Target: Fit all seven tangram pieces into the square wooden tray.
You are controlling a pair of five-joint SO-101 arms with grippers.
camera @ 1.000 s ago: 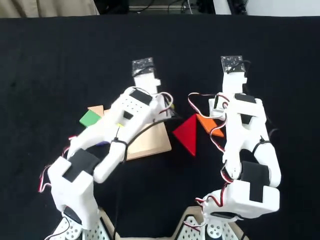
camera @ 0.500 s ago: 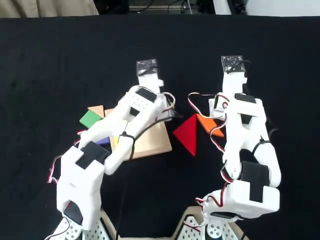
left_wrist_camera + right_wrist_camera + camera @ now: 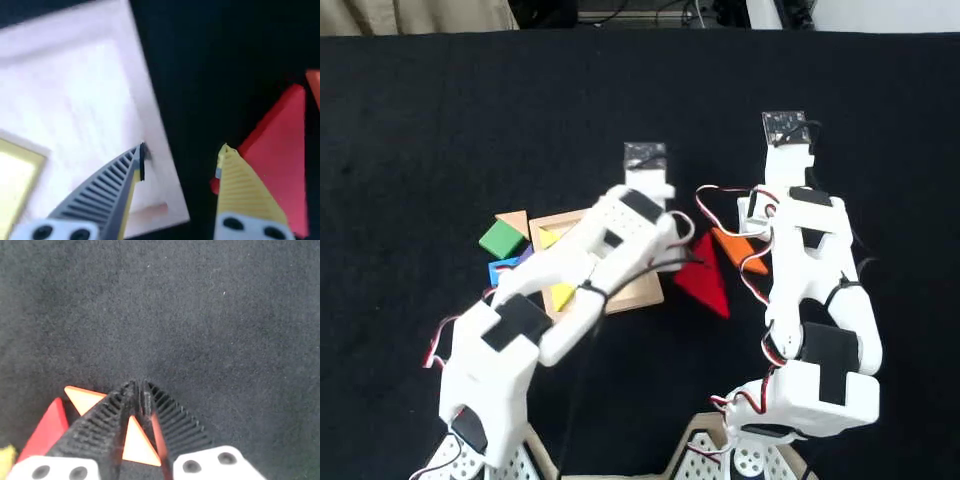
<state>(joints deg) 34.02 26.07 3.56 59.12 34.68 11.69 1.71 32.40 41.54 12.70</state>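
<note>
The left claw is released. Its grey finger is over the rim of the wooden tray. Its yellow finger is just beside the red triangle, and the black surface lies between the two fingers. A yellow piece lies inside the tray, on the grey finger's side.

The high view adds a green square, a tan triangle and a blue piece. They lie outside the tray, on its side away from this claw.

The right claw is clenched, with its tips together, above the orange triangle.
</note>
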